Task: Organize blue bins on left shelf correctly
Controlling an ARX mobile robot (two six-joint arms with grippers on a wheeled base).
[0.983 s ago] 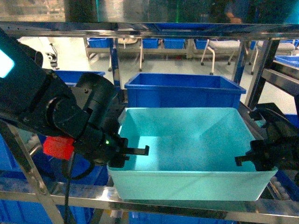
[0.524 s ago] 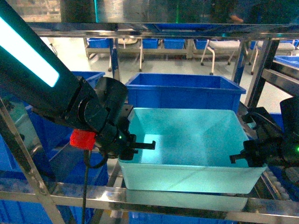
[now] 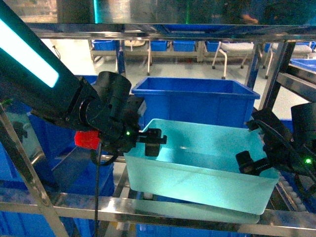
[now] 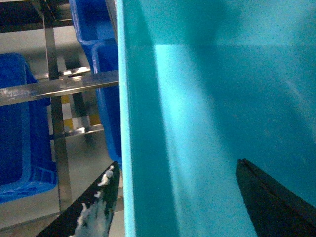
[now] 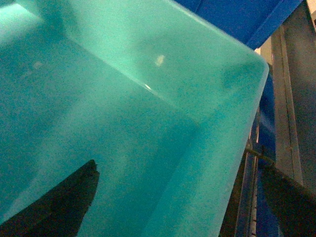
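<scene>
Straddling the turquoise bin (image 3: 207, 168) from both ends, the two arms have it between them on the left shelf (image 3: 148, 210), with its near edge sitting lower than its far edge so the tub tilts toward me. The left gripper (image 3: 154, 140) is at the bin's left wall; its wrist camera shows one dark finger (image 4: 94, 212) outside the wall and the other inside the tub, so the jaws bracket the rim (image 4: 129, 148), though I cannot tell from here whether they are actually pinching it or standing slightly off. The right gripper (image 3: 249, 163) is at the right end, close to the near corner; its wrist view likewise has one finger (image 5: 59, 207) inside the tub and the other outside past the rim, and again I cannot say for sure that it is clamped.

Just behind the turquoise bin stands a dark blue crate (image 3: 195, 98), larger and upright on the same level. More dark blue bins (image 3: 29, 143) sit off to the left, behind the left arm, and a shiny steel beam (image 3: 158, 30) runs across overhead. A red patch (image 3: 86, 139) shows on the left arm near the wrist
</scene>
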